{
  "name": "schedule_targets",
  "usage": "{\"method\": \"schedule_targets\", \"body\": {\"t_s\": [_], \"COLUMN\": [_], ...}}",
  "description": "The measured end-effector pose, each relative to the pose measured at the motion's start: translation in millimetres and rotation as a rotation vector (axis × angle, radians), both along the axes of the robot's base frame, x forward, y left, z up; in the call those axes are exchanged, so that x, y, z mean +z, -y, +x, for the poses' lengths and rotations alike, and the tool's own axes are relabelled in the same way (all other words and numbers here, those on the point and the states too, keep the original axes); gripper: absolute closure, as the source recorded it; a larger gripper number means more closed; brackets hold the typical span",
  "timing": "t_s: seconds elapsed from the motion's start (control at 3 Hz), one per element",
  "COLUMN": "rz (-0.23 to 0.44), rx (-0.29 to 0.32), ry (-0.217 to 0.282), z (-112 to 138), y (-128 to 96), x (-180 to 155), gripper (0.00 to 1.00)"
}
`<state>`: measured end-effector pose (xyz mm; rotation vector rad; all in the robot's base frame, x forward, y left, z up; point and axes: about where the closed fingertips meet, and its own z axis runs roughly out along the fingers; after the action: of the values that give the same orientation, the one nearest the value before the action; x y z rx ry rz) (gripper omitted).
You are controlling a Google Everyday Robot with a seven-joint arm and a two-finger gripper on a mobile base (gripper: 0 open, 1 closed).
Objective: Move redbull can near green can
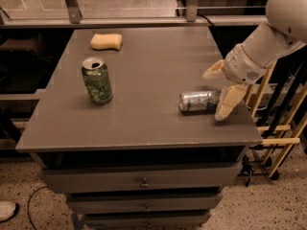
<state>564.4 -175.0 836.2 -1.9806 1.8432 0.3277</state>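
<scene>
Two cans are on the one table (153, 56): one green can (97, 80) upright at the left, and one slim silver can (198, 101) lying on its side at the right. One yellow sponge (106, 41) lies at the far left. Three drawer fronts (96, 181) are stacked under the table's near edge. One robot arm (268, 42) reaches in from the right, carrying one gripper (221, 87). Its two pale fingers (226, 102) are spread apart just beside the silver can's right end. A few wooden poles (280, 128) lean at the right; their exact number is unclear. One white shoe tip (5, 210) shows on the floor at the near left.
</scene>
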Motion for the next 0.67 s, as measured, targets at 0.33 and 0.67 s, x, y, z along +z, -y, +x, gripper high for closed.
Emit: {"method": "schedule_targets", "body": {"t_s": [0.33,0.67], "rz": [0.016,0.031], "rx": [0.008,0.016], "ry": [0.015,0.022], "z": [0.7,0.3], "y": [-1.9,-3.6], "x": [2.9,4.1], "gripper": [0.4,0.64]}}
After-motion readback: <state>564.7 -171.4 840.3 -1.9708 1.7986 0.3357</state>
